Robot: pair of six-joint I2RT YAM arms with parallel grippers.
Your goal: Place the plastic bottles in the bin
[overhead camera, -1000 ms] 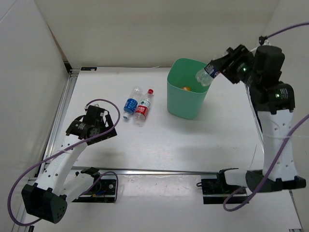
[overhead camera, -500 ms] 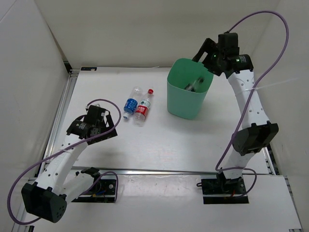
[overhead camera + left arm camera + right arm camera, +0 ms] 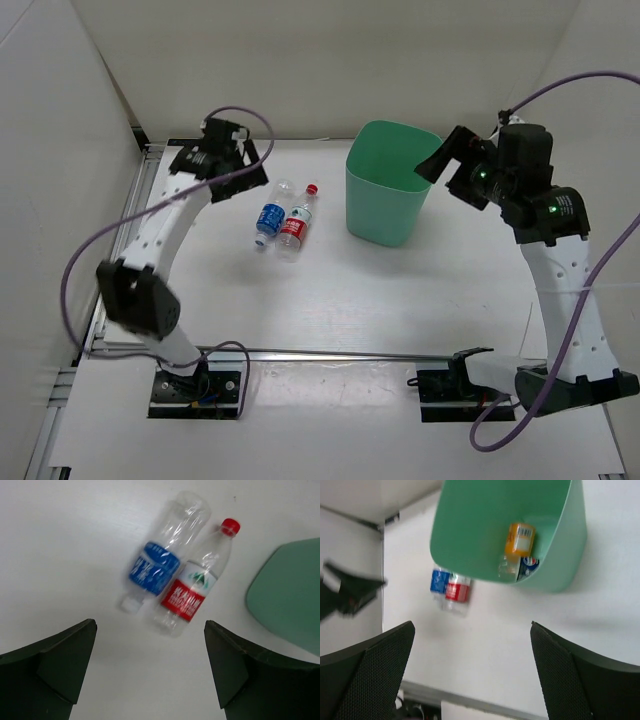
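Two plastic bottles lie side by side on the table: a clear blue-labelled one [image 3: 269, 215] [image 3: 155, 572] and a clear red-labelled one with a red cap [image 3: 293, 228] [image 3: 192, 592]. My left gripper [image 3: 246, 182] [image 3: 150, 625] hangs open well above the table, to the left of them, with nothing between its fingers. The mint-green bin [image 3: 380, 215] [image 3: 470, 530] stands to their right. Inside it lie an orange-filled bottle [image 3: 520, 539] and a clear bottle with a dark label [image 3: 522, 566]. My right gripper [image 3: 438, 165] [image 3: 472, 625] is open and empty, raised beside the bin's right rim.
White walls close in the table on the left, back and right. A metal rail [image 3: 330, 353] runs along the near edge by the arm bases. The bin's corner [image 3: 290, 595] shows at the right of the left wrist view.
The right gripper opened and the dark-labelled bottle dropped into the bin. The right arm then drew back. The left arm swung from the near left up to the two lying bottles.
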